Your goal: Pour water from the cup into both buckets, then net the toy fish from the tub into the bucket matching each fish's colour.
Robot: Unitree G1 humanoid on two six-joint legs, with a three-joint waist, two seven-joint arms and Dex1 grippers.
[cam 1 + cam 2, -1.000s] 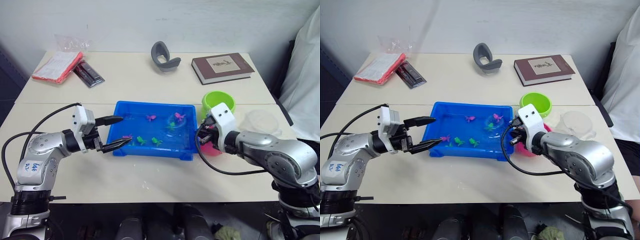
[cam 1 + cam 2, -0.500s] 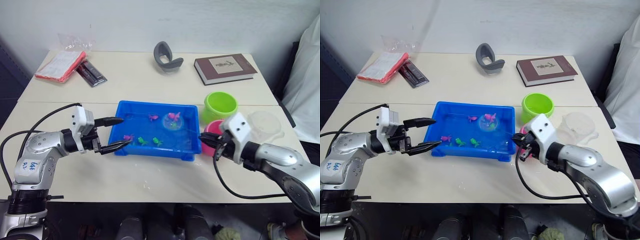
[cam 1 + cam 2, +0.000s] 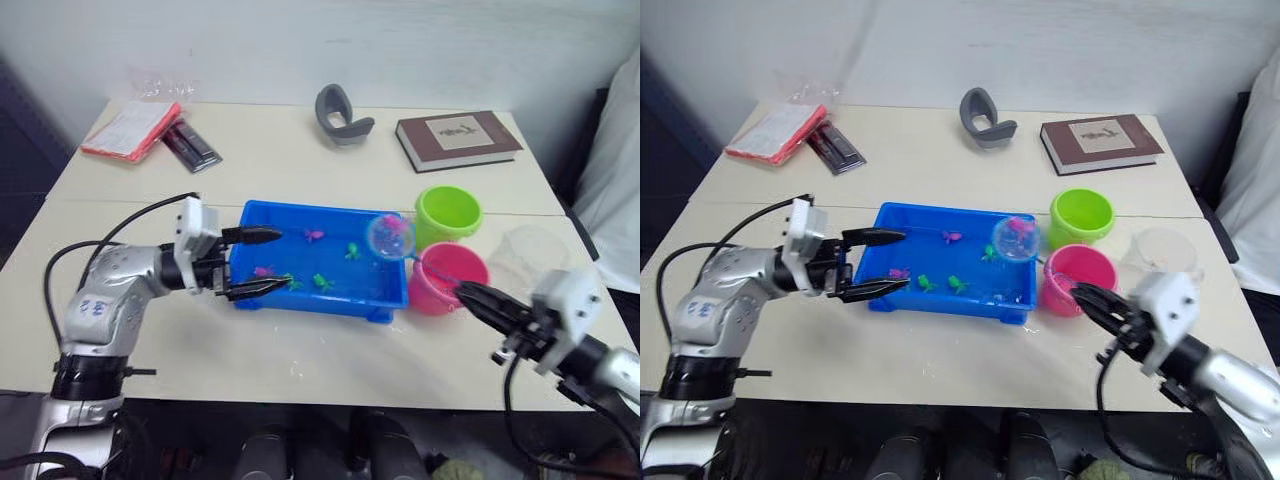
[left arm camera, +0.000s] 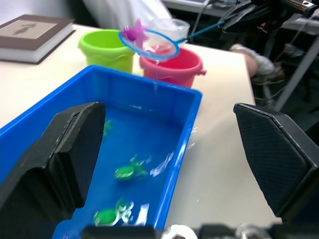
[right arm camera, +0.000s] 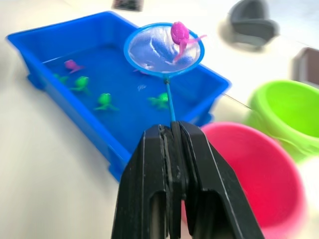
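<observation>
While lifted, net (image 5: 164,51) cradling pink fish (image 5: 179,33)

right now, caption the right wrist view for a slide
Right gripper holds the net with a pink fish above the tub.

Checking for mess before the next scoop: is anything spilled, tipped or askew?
Nothing stands out. The tub and both buckets sit upright, and the pink fish lies in the net.
</observation>
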